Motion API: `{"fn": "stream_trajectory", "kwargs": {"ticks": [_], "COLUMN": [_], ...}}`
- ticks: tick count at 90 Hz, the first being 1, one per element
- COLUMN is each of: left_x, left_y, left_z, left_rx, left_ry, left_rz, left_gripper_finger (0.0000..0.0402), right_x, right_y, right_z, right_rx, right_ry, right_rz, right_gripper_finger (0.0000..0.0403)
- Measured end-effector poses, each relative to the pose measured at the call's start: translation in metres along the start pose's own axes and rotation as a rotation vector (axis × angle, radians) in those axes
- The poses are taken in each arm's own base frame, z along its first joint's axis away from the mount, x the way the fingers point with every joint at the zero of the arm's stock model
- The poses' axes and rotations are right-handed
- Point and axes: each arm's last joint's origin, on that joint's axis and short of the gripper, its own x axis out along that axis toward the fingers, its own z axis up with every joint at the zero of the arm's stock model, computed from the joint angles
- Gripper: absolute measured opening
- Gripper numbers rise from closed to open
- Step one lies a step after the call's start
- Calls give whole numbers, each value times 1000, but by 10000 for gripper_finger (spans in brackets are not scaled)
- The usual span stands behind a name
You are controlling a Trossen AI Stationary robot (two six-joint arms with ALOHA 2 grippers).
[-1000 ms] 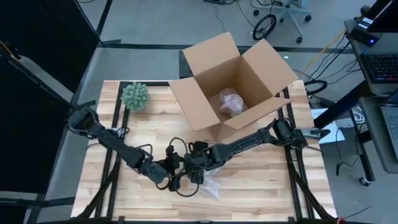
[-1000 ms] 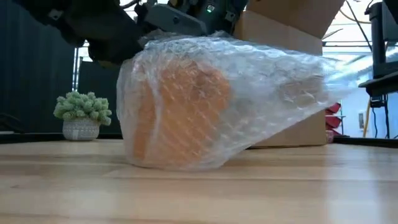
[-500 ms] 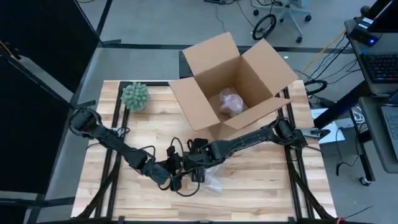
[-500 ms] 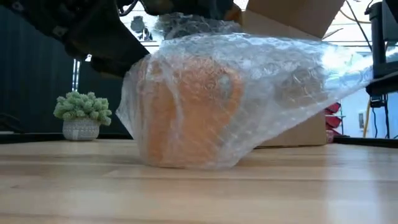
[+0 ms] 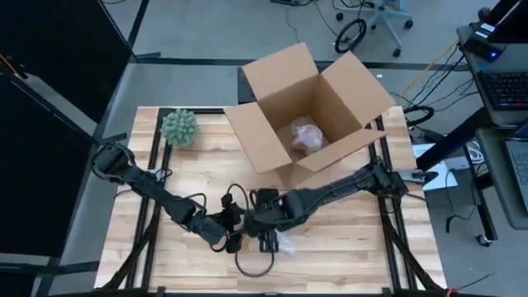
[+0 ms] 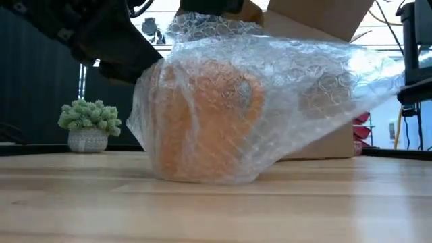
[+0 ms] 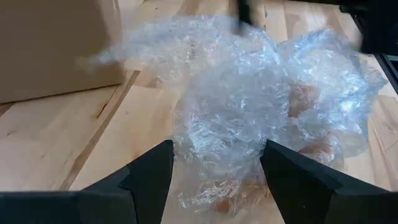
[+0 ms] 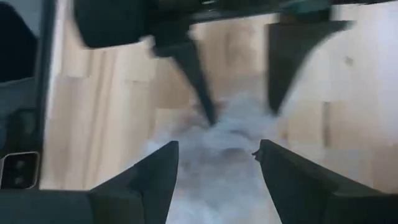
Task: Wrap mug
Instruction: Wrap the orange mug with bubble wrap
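The mug shows as an orange blur through the bubble wrap, but its handle can be made out. From above, both arms cover it. The right wrist view is smeared, so the left gripper there is indistinct.

Open cardboard box, top centre of the high view, flaps spread; a bubble-wrapped bundle lies inside. Small green potted plant, upper left of the wooden tabletop; in the low view it stands at left in a pale pot. Office chair, top edge, on the floor.
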Motion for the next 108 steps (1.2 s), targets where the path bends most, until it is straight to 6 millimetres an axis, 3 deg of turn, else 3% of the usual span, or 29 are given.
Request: {"fn": "stream_trajectory", "kwargs": {"ticks": [28,37,50,79,108], "left_x": [0,-1,-3,-30,-33], "left_y": [0,-1,-3,-4,1], "left_z": [0,0,0,12,19], "left_rx": [-7,-1,2,130,143], "left_ry": [-2,-1,-2,22,-26], "left_rz": [-5,-13,-25,-87,-33], "left_gripper_finger": [228,228,228,228,228], "right_x": [88,103,102,73,72], "right_y": [5,3,1,0,0], "right_z": [-16,-20,-18,-11,-10], "right_rx": [-44,-41,-33,-34,-57], "right_ry": [161,207,201,130,125], "right_rz": [-97,-73,-64,-43,-36], "right_gripper_finger": [207,207,207,186,167]}}
